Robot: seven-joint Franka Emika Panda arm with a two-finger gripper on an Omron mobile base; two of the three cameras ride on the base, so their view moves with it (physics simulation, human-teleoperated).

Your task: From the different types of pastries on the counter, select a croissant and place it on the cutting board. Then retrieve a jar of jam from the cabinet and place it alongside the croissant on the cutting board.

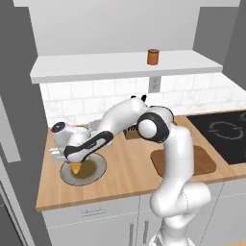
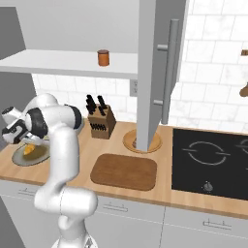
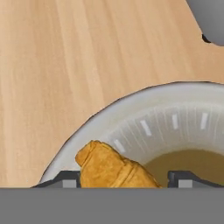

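The golden croissant [image 1: 75, 168] [image 2: 29, 150] [image 3: 113, 168] lies at the near edge of a round grey-olive plate [image 1: 93, 170] [image 2: 41, 156] [image 3: 175, 113] on the left of the counter [image 1: 129, 168]. My gripper [image 1: 75, 163] [image 3: 123, 179] points down over it. The fingertips stand on either side of the pastry, with a thin gap on one side. The dark-brown cutting board [image 1: 204, 161] [image 2: 124, 172] lies bare to the right of the arm. The orange-brown jar of jam [image 1: 153, 56] [image 2: 103, 57] stands on the white cabinet shelf [image 1: 96, 65] [image 2: 58, 62].
A knife block [image 2: 100, 121] stands by the back wall behind the arm. A grey cabinet door [image 2: 155, 72] hangs open over a round light-wood plate [image 2: 130, 141]. A black cooktop [image 1: 226, 132] [image 2: 213, 160] fills the counter's right end.
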